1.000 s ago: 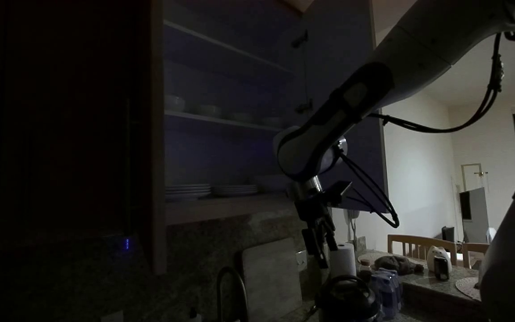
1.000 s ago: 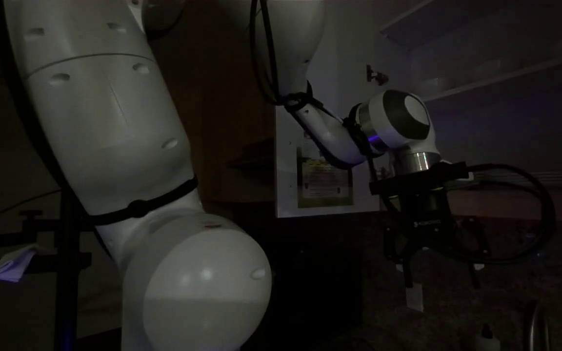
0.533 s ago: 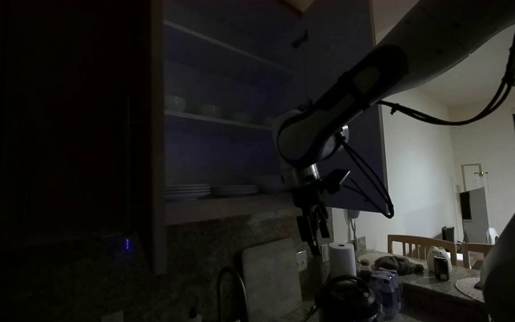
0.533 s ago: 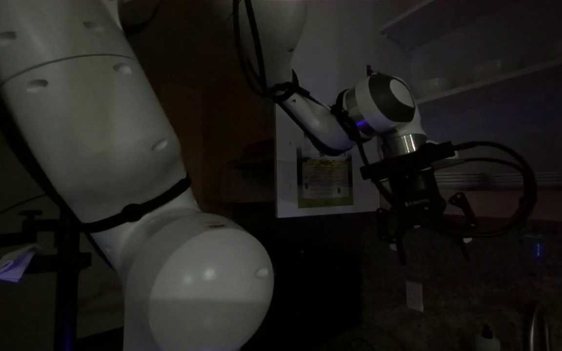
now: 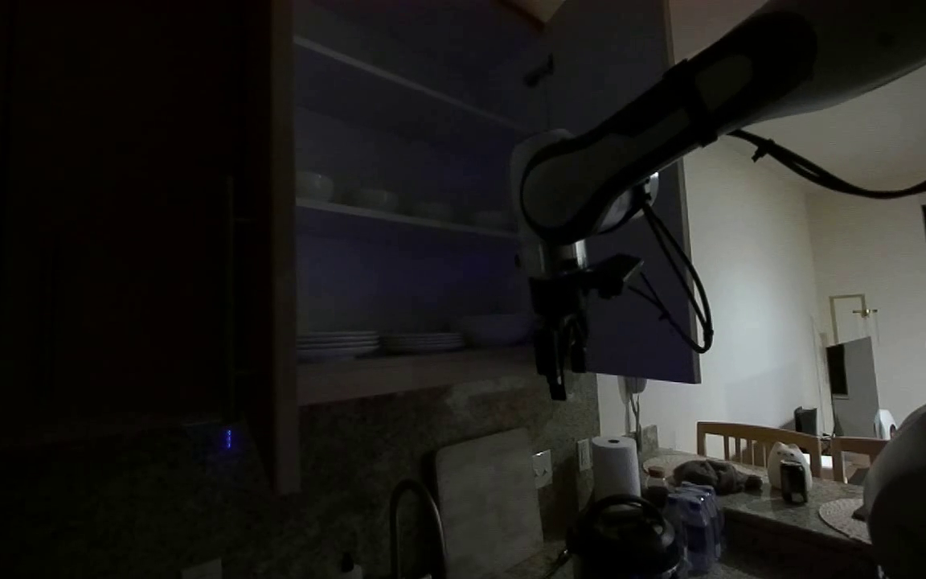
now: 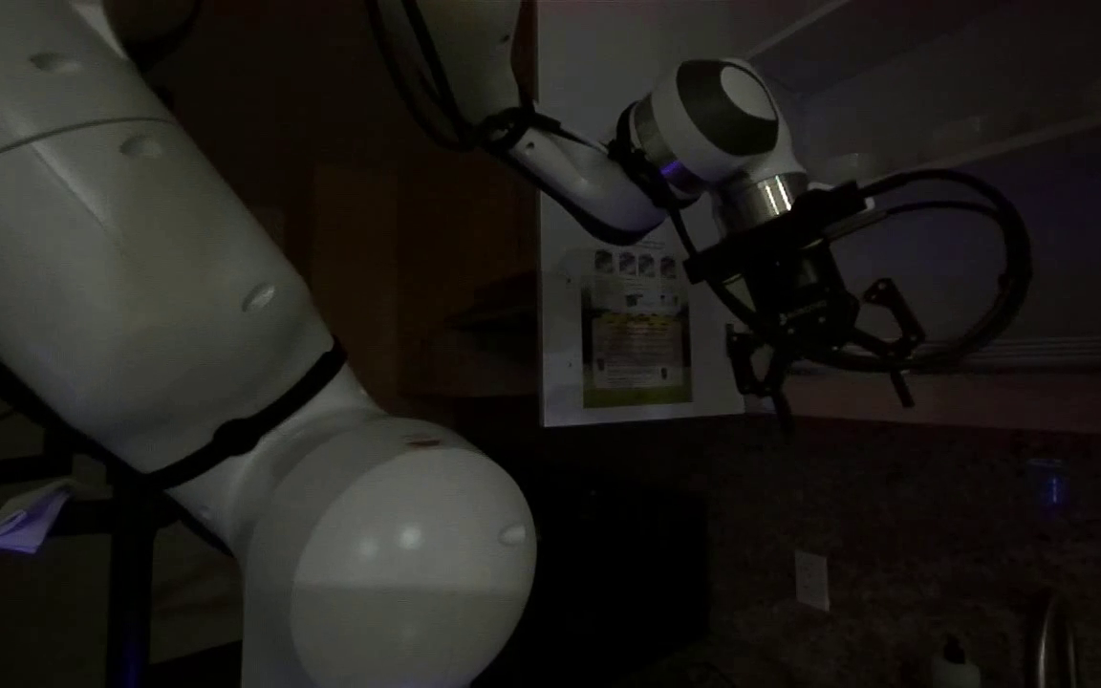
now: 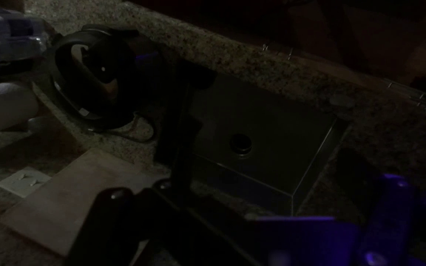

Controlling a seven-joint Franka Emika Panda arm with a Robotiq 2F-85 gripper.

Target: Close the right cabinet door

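The upper cabinet (image 5: 399, 273) gapes, its shelves (image 5: 399, 218) exposed. Across its front reaches the Franka Panda arm (image 5: 664, 129), passing in the first exterior view before the inner face of the right cabinet door (image 6: 565, 334), which stands swung well out beside the opening; its handle and outer face are hidden. Closing has, by my reading, yet to begin, and the main hazard is being on the inner side: a push from here would likely force the door wider. Printed sheets (image 6: 636, 355) on the left door's inner face could tear if the wrist scrapes them.

The gripper (image 6: 843, 407) points down, fingers spread wide, nothing between them. Rounding the door's free edge calls for a roomy path, since the cable loop (image 6: 1019, 263) bulging beside the gripper might catch there, and spread fingers could hook the panel. Should the gripper swing inward instead, the stacked plates (image 5: 338, 344) and, on the shelf above, the bowls (image 5: 374, 199) could be knocked; in this gloom I cannot tell how near they are. The hinge (image 5: 539, 71) would take the strain of any wrong-way shove.
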